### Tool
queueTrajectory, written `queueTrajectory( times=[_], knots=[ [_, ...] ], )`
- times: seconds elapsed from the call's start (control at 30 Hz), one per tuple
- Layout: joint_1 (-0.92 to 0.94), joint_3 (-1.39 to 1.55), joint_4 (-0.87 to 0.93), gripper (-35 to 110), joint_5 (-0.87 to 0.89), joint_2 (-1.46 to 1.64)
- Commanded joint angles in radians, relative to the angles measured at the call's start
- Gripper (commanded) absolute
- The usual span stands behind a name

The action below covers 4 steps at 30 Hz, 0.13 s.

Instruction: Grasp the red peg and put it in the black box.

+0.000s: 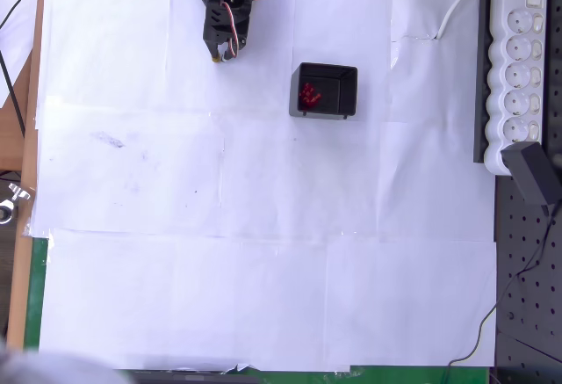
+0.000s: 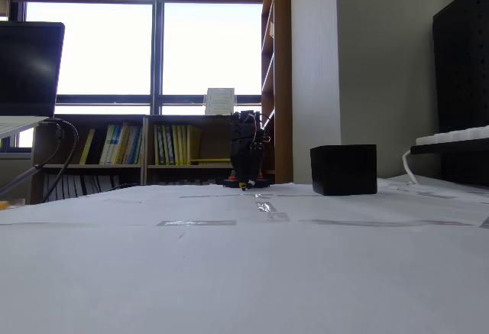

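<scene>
- The black box (image 1: 324, 90) sits on the white paper (image 1: 263, 252), and I use it as the landmark; a bunch of small red pieces (image 1: 309, 96) lies inside it, toward its left wall in the overhead view.
- I cannot make out a lone red peg on the paper outside the box; the task's peg may be among the pieces in the box, so the task looks done or close to it.
- The gripper (image 1: 226, 50) hangs up and to the left of the box, well apart from it, tips toward the paper.
- I cannot tell whether its jaws are apart or together, and nothing red shows at the tips.
- Judgement: before any new reach, confirm where the peg lies; if one remains, approach from straight above with the jaws set just wider than it.
- The overhead view shows the box's contents; the fixed view shows its solid outer wall (image 2: 344, 170) and the gripper (image 2: 246, 183) low over the paper, left of the box.
- The power strip (image 1: 518, 68) lies far right of the box.
</scene>
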Motion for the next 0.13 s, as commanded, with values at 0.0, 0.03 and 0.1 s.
queueTrajectory(
  times=[0.0,0.03,0.1],
  knots=[
    [0.017,-0.083,0.092,0,0.003,-0.084],
    [0.017,-0.083,0.092,0,0.003,-0.084],
    [0.017,-0.083,0.092,0,0.003,-0.084]
  ],
)
